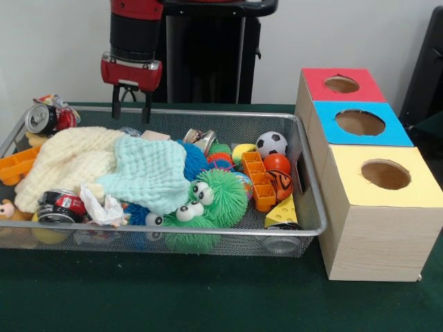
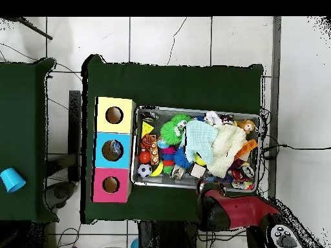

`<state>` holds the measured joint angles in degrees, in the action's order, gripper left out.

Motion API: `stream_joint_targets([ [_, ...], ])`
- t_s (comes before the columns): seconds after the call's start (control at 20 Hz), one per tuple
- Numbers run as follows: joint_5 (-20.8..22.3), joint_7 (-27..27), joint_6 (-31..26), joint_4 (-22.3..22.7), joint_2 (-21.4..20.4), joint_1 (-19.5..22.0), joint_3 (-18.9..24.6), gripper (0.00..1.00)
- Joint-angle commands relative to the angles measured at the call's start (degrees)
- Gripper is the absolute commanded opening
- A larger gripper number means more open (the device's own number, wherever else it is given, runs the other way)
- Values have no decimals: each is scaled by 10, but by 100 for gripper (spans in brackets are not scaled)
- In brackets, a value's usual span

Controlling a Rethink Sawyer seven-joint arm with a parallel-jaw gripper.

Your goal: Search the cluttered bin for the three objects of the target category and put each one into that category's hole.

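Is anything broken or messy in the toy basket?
Yes, a few things. A crushed drink can leans on the wire basket's far corner rim, and another dented can lies near the front. The cloths are heaped loosely over the toys, hiding whatever is underneath. Nothing has spilled onto the table.

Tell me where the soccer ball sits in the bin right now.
In the front view the soccer ball lies at the wire bin's far right, above the orange ball.

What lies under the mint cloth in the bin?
The mint cloth drapes over a green spiky ball with googly eyes and a blue spiky ball, whose edges stick out. Anything else beneath is covered; no bottle shows there.
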<state>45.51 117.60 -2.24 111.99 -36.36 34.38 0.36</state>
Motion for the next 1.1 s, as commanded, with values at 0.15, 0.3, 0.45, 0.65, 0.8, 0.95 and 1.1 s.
stream_joint_targets([
  [0.15, -19, 25, -36, 0, -2, 14, 41, 100],
  [0.3, -17, 25, -32, -1, 0, 14, 40, 100],
  [0.45, -17, 22, -36, -2, -2, 18, 43, 100],
  [0.65, -16, 23, -35, -3, -1, 17, 40, 100],
  [0.8, -15, 23, -33, -4, 1, 16, 40, 100],
  [0.95, -15, 23, -34, -5, 2, 15, 38, 100],
  [1.1, -15, 23, -34, -5, 1, 16, 39, 100],
])
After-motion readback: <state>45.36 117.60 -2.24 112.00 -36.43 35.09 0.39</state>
